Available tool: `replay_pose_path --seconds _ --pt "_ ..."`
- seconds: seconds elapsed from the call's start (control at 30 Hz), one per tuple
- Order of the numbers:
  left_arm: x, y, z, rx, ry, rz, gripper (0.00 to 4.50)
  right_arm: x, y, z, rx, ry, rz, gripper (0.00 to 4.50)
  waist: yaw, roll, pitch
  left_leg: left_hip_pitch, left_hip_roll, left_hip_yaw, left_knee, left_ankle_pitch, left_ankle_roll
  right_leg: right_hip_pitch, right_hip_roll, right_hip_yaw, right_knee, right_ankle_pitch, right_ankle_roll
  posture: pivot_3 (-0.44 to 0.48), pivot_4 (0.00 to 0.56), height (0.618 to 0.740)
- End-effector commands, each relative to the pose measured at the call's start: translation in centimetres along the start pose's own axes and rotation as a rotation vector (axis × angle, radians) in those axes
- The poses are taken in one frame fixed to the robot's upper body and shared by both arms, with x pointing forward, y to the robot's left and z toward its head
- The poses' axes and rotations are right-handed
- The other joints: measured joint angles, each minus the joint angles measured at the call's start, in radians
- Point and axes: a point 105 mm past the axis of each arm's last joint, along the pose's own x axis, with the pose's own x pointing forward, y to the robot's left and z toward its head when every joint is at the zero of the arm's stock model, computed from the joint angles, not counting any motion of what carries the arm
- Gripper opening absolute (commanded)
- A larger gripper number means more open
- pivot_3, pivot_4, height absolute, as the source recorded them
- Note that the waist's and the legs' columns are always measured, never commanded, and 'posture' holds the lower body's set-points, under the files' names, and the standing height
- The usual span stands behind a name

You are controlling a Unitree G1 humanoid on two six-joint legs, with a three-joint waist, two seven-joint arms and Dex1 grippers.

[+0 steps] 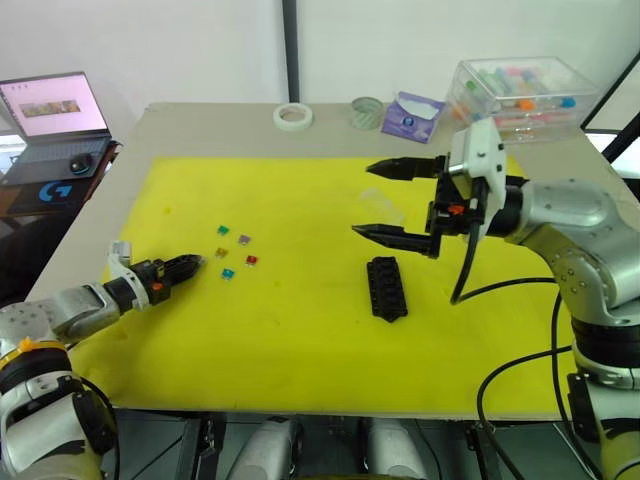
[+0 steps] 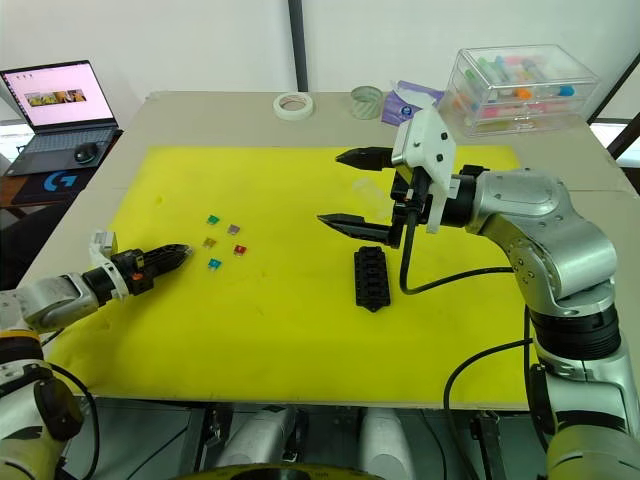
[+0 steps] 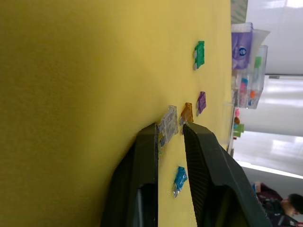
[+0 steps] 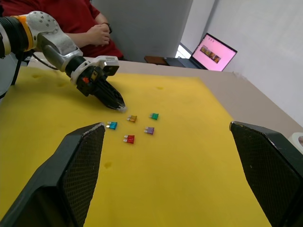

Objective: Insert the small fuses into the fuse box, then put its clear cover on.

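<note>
Between left gripper (image 3: pixel 169 137) fingers, grey fuse (image 3: pixel 167 125) half-hidden.

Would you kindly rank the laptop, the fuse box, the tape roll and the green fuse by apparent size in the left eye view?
1. Laptop
2. Fuse box
3. Tape roll, though it lies farther from the camera
4. Green fuse

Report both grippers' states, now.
Left gripper: partly open around a clear-grey fuse, on the yellow mat.
Right gripper: wide open, empty, above the fuse box.
</note>
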Motion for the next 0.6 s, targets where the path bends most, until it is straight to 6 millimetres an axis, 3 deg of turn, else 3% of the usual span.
replay_pose_path --seconds 0.03,0.2,0.5,0.6 --pt "-0.2 1.9 -0.7 -0.019 0.018 0.078 0.88 -0.3 -0.2 0.9 -0.043 -0.016 -0.010 4.50 -0.004 0.000 0.000 0.000 0.000 0.000 0.000 0.000 0.000 0.000 0.000 0.000 0.000 0.000 0.000 0.000 0.150 0.740" --pt "-0.2 1.8 -0.7 -0.017 0.013 0.072 0.05 -0.3 -0.2 0.8 -0.043 -0.015 -0.010 4.50 -0.004 0.001 -0.001 0.000 0.000 0.000 -0.001 0.000 0.000 0.000 0.000 0.000 0.000 0.000 0.000 0.000 0.150 0.740" --pt "-0.5 1.2 -0.7 -0.014 0.024 0.043 0.05 -0.3 -0.1 0.7 -0.036 -0.017 -0.011 4.50 -0.007 0.001 -0.001 0.000 0.000 0.000 -0.001 0.000 0.000 0.000 0.000 0.000 0.000 0.000 0.000 0.000 0.150 0.740" --pt "-1.0 -0.9 -0.8 0.055 0.039 -0.038 0.05 -0.3 0.0 0.4 -0.006 -0.015 -0.004 4.50 -0.007 0.001 -0.001 0.000 0.000 0.000 -0.001 0.000 0.000 0.000 0.000 0.000 0.000 0.000 0.000 0.000 0.150 0.740"
